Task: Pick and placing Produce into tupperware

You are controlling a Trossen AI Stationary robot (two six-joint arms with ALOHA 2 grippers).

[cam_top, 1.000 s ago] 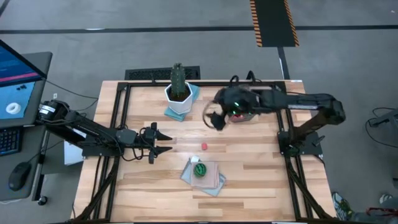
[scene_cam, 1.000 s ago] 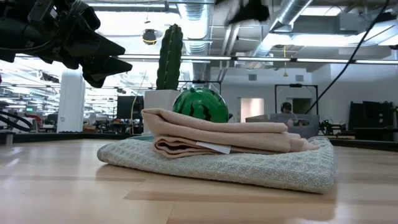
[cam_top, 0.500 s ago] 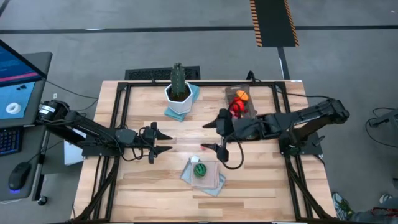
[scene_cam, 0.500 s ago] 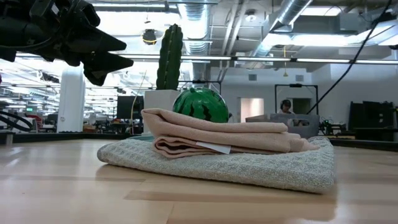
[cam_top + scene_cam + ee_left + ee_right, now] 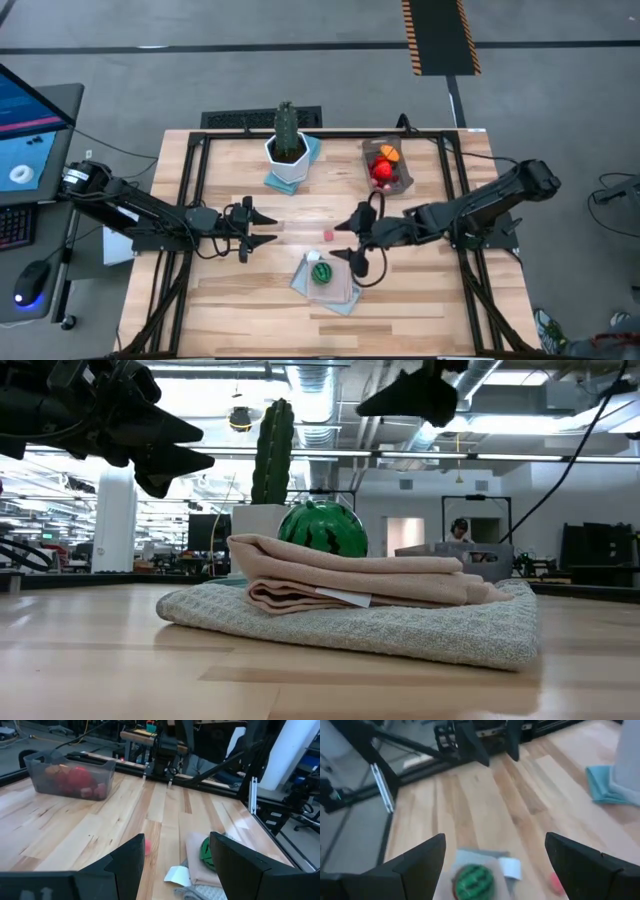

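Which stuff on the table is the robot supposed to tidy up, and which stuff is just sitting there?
For the job:
- tupperware, already holding orange and red produce
- green striped ball, resting on the folded cloths
- small pink piece, loose on the wood
- right gripper, open, near the ball

Just sitting there:
- cactus in its white pot
- folded cloths
- left gripper, open, waiting

The right gripper (image 5: pixel 492 852) has its two dark fingers (image 5: pixel 420 862) spread wide above the wooden table (image 5: pixel 485 795). Between them a green-striped round piece (image 5: pixel 474 881) sits on a folded cloth (image 5: pixel 495 862), with a small pink bit (image 5: pixel 556 881) near the cloth. Beyond the cloth the left gripper (image 5: pixel 492 742) points this way, and a blue cloth (image 5: pixel 602 790) lies well apart from the folded one.
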